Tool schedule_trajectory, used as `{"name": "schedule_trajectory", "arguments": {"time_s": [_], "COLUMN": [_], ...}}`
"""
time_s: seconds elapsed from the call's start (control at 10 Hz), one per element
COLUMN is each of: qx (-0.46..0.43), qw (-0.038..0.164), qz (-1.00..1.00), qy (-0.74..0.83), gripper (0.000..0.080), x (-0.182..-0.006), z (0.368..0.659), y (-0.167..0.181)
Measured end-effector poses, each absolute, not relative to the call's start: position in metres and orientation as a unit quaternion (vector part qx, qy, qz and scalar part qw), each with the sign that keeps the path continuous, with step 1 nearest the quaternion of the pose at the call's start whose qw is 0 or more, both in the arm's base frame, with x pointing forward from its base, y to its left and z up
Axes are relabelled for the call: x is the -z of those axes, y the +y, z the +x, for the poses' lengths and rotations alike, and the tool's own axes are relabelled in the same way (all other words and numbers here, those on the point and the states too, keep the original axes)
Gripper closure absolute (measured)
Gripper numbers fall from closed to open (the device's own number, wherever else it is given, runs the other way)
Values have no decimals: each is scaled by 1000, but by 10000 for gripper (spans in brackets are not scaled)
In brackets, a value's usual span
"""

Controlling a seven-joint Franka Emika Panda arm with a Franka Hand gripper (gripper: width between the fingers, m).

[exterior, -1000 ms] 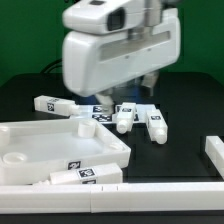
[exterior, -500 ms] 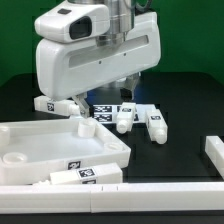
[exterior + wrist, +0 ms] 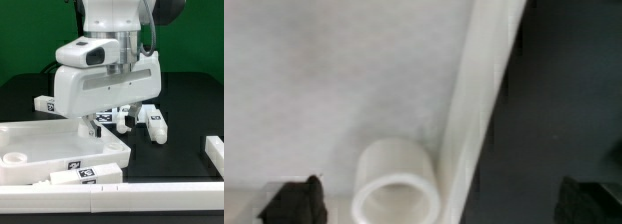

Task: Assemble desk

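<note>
The white tabletop lies at the exterior view's front left with its raised rim up. My gripper hangs low over its far right corner. In the wrist view the gripper is open and empty; its dark fingertips stand wide apart on either side of the rim, and a round corner socket lies between them. White legs with tags lie loose: one at the far left, one on the exterior view's right, and one along the tabletop's front.
A white bar stands at the exterior view's right edge. A long white strip runs along the front. The arm's bulky white body hides the table's middle. The table surface is black.
My gripper has come down and shifted toward the exterior view's left, from high over the loose legs to just above the tabletop's far right corner. The parts have not moved.
</note>
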State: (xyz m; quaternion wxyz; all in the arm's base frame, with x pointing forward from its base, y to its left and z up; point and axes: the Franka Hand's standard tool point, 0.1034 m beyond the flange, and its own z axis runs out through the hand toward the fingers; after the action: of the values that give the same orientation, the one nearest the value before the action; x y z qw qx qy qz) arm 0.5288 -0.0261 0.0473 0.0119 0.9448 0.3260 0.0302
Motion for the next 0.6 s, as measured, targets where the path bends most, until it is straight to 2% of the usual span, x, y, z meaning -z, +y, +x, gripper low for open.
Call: {"name": "schedule_trajectory", "arguments": {"time_s": [0.2, 0.3, 0.5, 0.6], "qx": [-33, -35, -32, -32], "qw": [13, 16, 15, 15], "qz": [945, 946, 949, 949], "qy": [325, 321, 312, 312], "gripper": [150, 150, 150, 181], "x": [-44, -35, -30, -30], "z": [527, 517, 513, 514], "y": [-27, -32, -38, -38]}}
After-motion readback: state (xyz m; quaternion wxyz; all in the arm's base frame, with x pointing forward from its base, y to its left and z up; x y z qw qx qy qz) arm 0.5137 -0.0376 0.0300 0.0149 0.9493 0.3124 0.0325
